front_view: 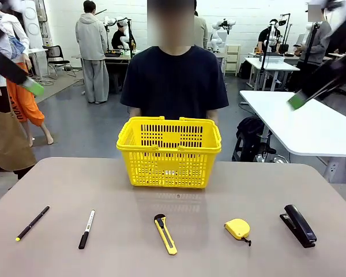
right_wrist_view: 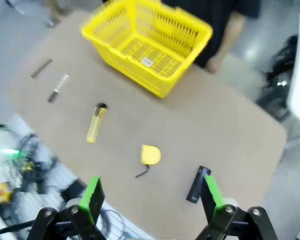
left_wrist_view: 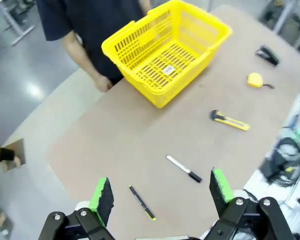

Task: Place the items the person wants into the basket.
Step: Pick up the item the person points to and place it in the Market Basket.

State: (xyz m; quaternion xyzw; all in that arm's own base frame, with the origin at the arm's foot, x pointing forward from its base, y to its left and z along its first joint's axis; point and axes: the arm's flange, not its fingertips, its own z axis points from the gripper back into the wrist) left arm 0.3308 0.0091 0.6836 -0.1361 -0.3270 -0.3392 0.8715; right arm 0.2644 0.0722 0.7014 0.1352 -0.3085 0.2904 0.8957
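1. The yellow shopping basket stands upright on the far half of the table, at 12 o'clock from the table's middle.
2. The person in the dark navy T-shirt stands just behind the basket, at its 12 o'clock. In the left wrist view one hand hangs at the far table edge, beside the basket and not touching it.
3. Five things lie in a row along the near edge, well apart from each other and from the basket.
4. The yellow-and-black utility knife lies at 6 o'clock from the basket, its black end pointing towards the basket.
5. The black marker with the white label lies at 9 o'clock from the knife. The thin black pen with the yellow tip lies farther out the same way.
6. The small yellow tape measure lies at 3 o'clock from the knife, and the black stapler lies beyond it.
7. The left gripper hangs high above the table in its wrist view. Its jaws are spread wide and hold nothing.
8. The right gripper is likewise high over the table. Its green-padded fingers are wide apart and hold nothing.
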